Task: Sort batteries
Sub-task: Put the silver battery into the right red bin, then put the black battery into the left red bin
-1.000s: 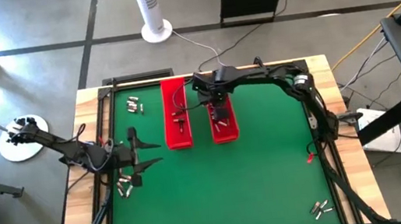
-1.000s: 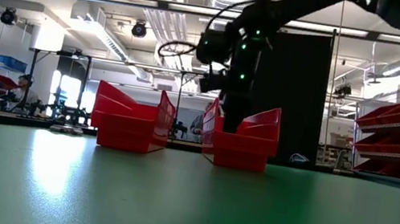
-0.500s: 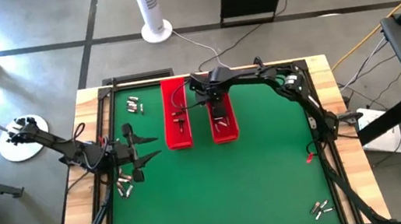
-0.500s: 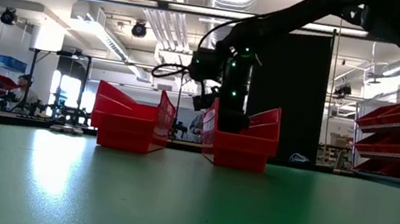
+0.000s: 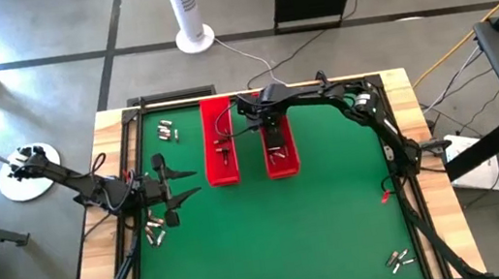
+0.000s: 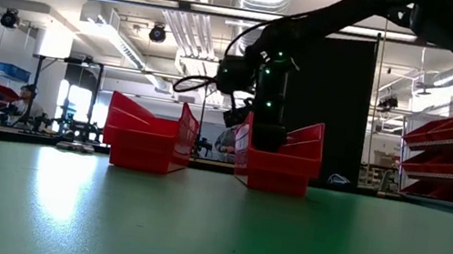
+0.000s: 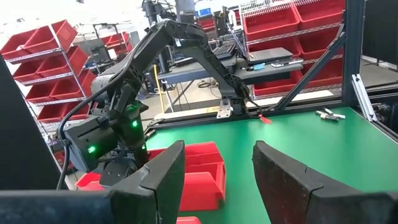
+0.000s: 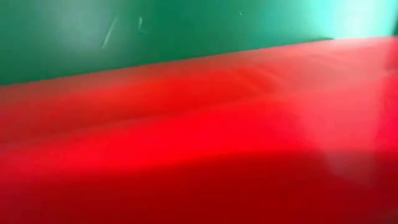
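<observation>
High view: a green desk [image 5: 273, 234] with a wooden border carries two long red trays side by side in the upper middle of the frame, the left tray [image 5: 220, 144] and the right tray [image 5: 278, 150]. The right hand [image 5: 273, 138] is lowered into the right tray, its arm reaching in from the upper right; whether its fingers are wide or narrow cannot be told from any view. The left hand [image 5: 181, 188] hovers over the left edge of the desk with its fingers spread apart and nothing between them.

Batteries lie in five loose groups: one [image 5: 166, 130] at the upper left of the desk, just beside the left tray; one [image 5: 156, 233] at the left edge, below the left hand; one [image 5: 400, 258] at the lower right corner; a few small dark pieces [image 5: 223, 146] inside the left tray; and a few inside the right tray. A white tower fan [image 5: 189, 11] stands on the floor beyond the desk, at the top of the frame.

Low view: both trays stand at mid-frame, and the right arm drops into the right-hand one.

Left wrist view: two dark fingers [image 7: 283, 177] stand well apart.

Right wrist view: only red tray wall and green desk fill the frame.
</observation>
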You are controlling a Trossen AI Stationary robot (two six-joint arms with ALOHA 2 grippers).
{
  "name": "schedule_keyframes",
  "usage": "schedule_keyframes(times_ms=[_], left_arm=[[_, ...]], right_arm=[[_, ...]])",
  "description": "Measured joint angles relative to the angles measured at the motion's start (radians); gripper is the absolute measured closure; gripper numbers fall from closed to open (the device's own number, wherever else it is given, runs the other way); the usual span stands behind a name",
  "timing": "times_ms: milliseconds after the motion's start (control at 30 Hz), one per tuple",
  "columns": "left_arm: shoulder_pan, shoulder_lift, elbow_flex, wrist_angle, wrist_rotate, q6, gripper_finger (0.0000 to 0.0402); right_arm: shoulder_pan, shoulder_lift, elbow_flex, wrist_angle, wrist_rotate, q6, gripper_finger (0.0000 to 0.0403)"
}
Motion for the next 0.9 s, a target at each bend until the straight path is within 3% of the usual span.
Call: schedule_keyframes(times_ms=[467, 900], left_arm=[[0.0, 0.0, 0.0, -0.001, 0.0, 0.0, 0.0233], [0.0, 0.0, 0.0, -0.005, 0.001, 0.0, 0.0233]], right_arm=[[-0.01, -0.056, -0.001, -0.062, 0.049, 0.06, 0.0242], [-0.014, -0.101, -0.002, -0.143, 0.112, 0.165, 0.0238]])
